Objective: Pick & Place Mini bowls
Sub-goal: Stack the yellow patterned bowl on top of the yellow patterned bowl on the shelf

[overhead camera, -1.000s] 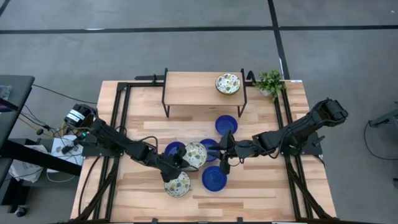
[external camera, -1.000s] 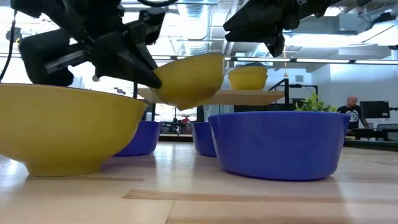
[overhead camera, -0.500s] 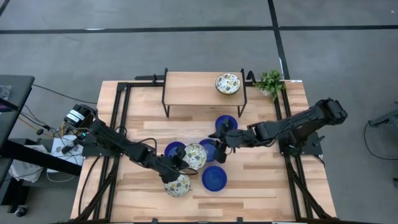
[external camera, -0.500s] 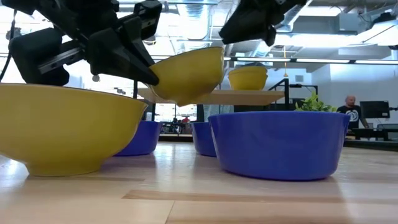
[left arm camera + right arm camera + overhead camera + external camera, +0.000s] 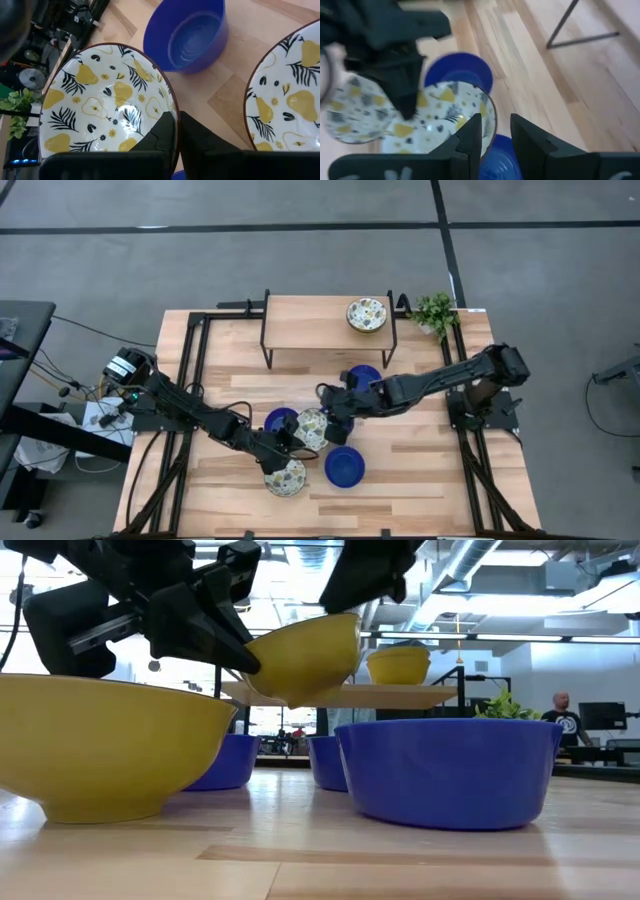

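My left gripper (image 5: 293, 442) is shut on a white pear-patterned mini bowl (image 5: 314, 427), yellow outside (image 5: 300, 660), above the table's middle. My right gripper (image 5: 333, 408) stands open at that bowl's far right rim (image 5: 491, 114), with one finger over the inside and one outside. Another patterned bowl (image 5: 285, 478) rests on the table near the front. A third (image 5: 367, 314) stands on the raised shelf (image 5: 310, 325). Blue mini bowls sit on the table at the left (image 5: 279, 420), front (image 5: 345, 467) and far right (image 5: 365, 378) of the held bowl. My left gripper pinches the held bowl's rim (image 5: 169, 111) on its near left side, one finger inside the bowl and one outside. The fingers come slanting down from the table's left. The bowl hangs clear of the table, tilted, its held side lower. My right gripper's fingers (image 5: 472, 131) straddle the opposite rim; whether they touch it I cannot tell.
A small green plant (image 5: 434, 312) stands at the far right corner. Black frame rails (image 5: 195, 370) run along the table's left and right sides. A person (image 5: 566, 712) sits far behind the table.
My right gripper has risen from above the front blue bowl and gone toward the table's left and far edge, tipping further down, to the held bowl's rim. Its fingers stay apart. The left gripper and its bowl have kept still.
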Tool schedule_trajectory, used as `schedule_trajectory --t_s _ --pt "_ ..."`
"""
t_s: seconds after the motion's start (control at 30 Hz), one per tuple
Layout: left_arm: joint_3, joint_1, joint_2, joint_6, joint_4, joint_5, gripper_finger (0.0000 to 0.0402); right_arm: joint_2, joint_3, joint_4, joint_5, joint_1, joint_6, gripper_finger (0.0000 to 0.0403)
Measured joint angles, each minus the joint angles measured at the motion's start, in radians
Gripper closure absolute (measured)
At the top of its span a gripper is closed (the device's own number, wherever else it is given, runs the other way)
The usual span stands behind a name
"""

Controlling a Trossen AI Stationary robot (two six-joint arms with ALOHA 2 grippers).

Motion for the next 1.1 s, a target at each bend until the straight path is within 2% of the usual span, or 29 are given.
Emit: schedule_trajectory --t_s 0.27,0.4,0.6,0.77,1.1 --pt "0.000 0.000 0.000 -0.012 0.006 0.000 0.0387 0.135 0.156 -0.188 -0.018 -0.026 0.008 0.0311" --pt "0.000 0.000 0.000 -0.014 0.007 0.000 0.0387 0.164 0.209 -0.247 -0.042 -0.035 0.018 0.0311" --pt "0.000 0.000 0.000 -0.014 0.007 -0.003 0.0387 0.163 0.217 -0.278 -0.089 -0.045 0.019 0.0311" --pt "0.000 0.000 0.000 -0.014 0.012 -0.045 0.0387 0.160 0.217 -0.288 -0.131 -0.045 0.018 0.0311" --pt "0.000 0.000 0.000 -0.014 0.029 -0.059 0.0387 0.163 0.218 -0.311 -0.135 -0.045 0.014 0.0311"
